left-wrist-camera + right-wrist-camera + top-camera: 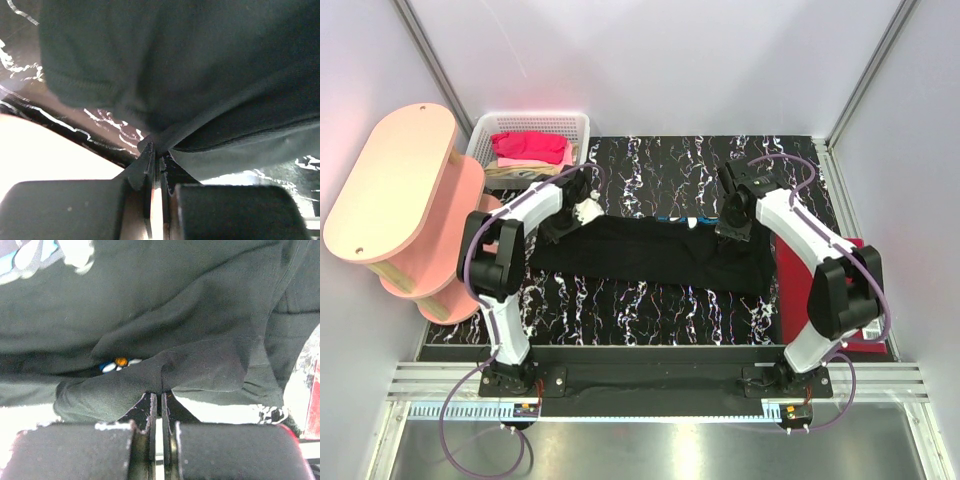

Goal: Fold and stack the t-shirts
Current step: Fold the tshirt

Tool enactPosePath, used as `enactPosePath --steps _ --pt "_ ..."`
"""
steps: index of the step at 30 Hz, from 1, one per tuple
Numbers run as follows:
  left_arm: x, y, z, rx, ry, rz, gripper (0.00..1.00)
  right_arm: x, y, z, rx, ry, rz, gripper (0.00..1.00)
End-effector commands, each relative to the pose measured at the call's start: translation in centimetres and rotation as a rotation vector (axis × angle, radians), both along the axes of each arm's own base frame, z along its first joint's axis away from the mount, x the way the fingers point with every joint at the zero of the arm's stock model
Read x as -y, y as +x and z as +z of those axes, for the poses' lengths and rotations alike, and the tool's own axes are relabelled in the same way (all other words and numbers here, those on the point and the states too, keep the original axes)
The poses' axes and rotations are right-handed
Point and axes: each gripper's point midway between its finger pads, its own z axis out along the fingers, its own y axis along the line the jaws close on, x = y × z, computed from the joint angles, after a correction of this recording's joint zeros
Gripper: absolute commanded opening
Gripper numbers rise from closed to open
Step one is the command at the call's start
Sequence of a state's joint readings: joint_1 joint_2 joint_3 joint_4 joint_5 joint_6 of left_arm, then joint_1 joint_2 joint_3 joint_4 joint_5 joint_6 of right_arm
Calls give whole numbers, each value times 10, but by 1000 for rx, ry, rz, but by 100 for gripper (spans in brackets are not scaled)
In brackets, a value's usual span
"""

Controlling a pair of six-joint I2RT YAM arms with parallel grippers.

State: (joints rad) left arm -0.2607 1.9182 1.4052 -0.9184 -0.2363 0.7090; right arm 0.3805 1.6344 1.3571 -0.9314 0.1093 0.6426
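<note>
left hand point(159, 156): clamped on edge of black cloth t-shirt point(650, 252) | right hand point(160, 392): clamped on same shirt | shirt spread between them on marbled table point(650, 312)

Black bench point(650, 300) with white marbled streaks, black t-shirt point(650, 250) stretched lengthwise across its middle, dark red flat object point(787, 300) lying at the right edge, white mesh basket point(535, 122) standing on the far left corner, pink t-shirt point(530, 147) inside it

The black t-shirt point(650, 255) bears a daisy print point(116, 363) (white-and-blue, orange centre). The tabletop point(650, 170) is black, marbled white.
</note>
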Motion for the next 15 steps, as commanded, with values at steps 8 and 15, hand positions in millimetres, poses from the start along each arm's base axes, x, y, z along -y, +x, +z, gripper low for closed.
enactPosePath --steps 8,15 --pt "-5 32 4 54 67 16 10 7 53 -38 -21 37 -16 0" --pt "-16 50 49 198 123 53 91 9 83 -44 -13 25 1 0"
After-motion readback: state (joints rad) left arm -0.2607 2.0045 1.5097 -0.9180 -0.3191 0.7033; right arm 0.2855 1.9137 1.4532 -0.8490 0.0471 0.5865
